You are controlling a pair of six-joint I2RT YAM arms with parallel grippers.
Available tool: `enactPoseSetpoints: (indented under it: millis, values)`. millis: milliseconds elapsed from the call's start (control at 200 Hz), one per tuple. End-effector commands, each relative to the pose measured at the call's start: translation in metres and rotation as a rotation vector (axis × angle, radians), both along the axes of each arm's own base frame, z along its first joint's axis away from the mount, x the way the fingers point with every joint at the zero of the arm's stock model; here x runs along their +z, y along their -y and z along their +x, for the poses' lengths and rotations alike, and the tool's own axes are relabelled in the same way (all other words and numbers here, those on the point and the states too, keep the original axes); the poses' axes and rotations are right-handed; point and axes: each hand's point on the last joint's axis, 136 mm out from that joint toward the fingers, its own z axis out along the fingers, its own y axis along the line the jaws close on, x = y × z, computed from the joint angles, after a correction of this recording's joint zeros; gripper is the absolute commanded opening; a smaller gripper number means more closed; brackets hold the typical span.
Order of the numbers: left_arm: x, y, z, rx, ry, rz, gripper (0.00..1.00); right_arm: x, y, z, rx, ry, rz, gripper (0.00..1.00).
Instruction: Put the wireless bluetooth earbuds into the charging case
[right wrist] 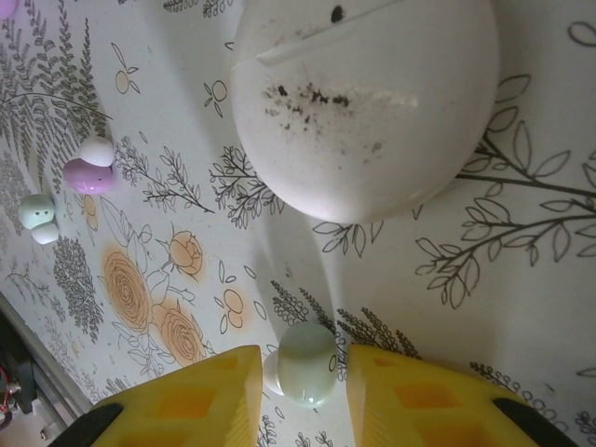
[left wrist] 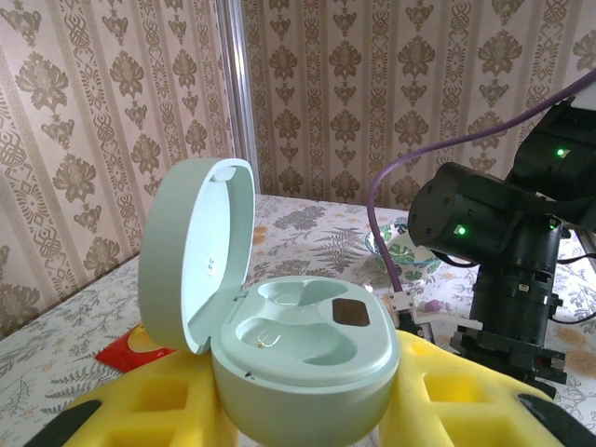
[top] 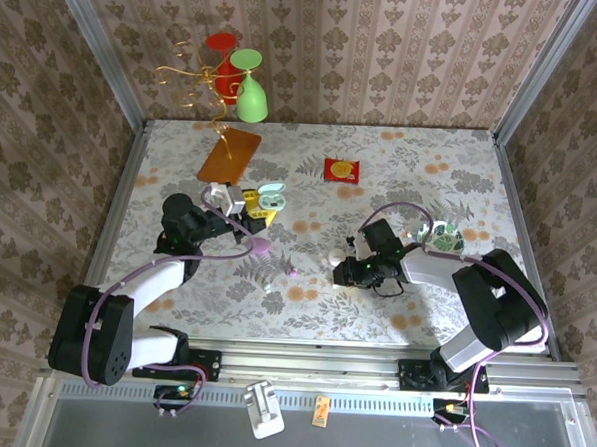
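Note:
A mint-green charging case (left wrist: 307,368) sits between the yellow fingers of my left gripper (left wrist: 303,396), which is shut on it. Its lid (left wrist: 200,251) stands open to the left and both wells look empty. From above, the case (top: 271,194) and left gripper (top: 251,205) are left of centre. A pale green earbud (right wrist: 305,365) lies on the table between the fingers of my right gripper (right wrist: 303,361). The jaws are open, close around it, with a thin gap on the right. My right gripper (top: 342,273) hangs low over the table's middle.
A large white domed case (right wrist: 363,102) lies just ahead of the right gripper. Small pink (right wrist: 88,175), white (right wrist: 98,149) and mint (right wrist: 37,212) pieces lie farther left. An orange card (top: 229,156), red packet (top: 341,170), wire stand (top: 221,79) and patterned bowl (top: 443,236) stand around.

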Motion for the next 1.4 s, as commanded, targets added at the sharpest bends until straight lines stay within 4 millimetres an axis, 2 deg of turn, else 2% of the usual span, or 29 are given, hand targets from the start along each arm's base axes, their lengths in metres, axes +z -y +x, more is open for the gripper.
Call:
enactPoseSetpoints:
  millis: [0,270,435,600,760,905,1000,1135,1395]
  values:
    - [0.005,-0.001,-0.004,-0.008,0.035,0.004,0.29,0.002,-0.015,0.003,0.024,-0.007,0.043,0.33]
    - [0.005,-0.001,-0.006,-0.009,0.035,0.005,0.29,-0.017,-0.01,0.0,0.02,-0.041,-0.027,0.29]
    - [0.004,-0.001,-0.006,-0.007,0.032,0.008,0.29,-0.011,-0.008,0.001,0.018,-0.022,-0.04,0.26]
    - [0.003,-0.002,-0.005,-0.004,0.028,0.01,0.29,0.0,0.005,0.006,-0.01,0.031,-0.126,0.24]
    - [0.003,-0.001,-0.005,-0.006,0.029,0.011,0.29,0.018,0.035,0.014,-0.102,0.106,-0.317,0.18]
    - [0.001,-0.001,-0.006,-0.009,0.028,0.014,0.29,0.048,0.064,0.022,-0.219,0.195,-0.5,0.14]
    - [0.002,-0.001,-0.006,-0.013,0.03,0.013,0.29,0.065,0.082,0.02,-0.281,0.187,-0.604,0.11]
    - [0.006,-0.001,-0.009,-0.022,0.039,0.008,0.29,0.093,0.093,0.021,-0.307,0.182,-0.686,0.12]
    - [0.009,0.0,-0.01,-0.029,0.044,0.006,0.29,0.121,0.104,0.02,-0.272,0.191,-0.869,0.13]
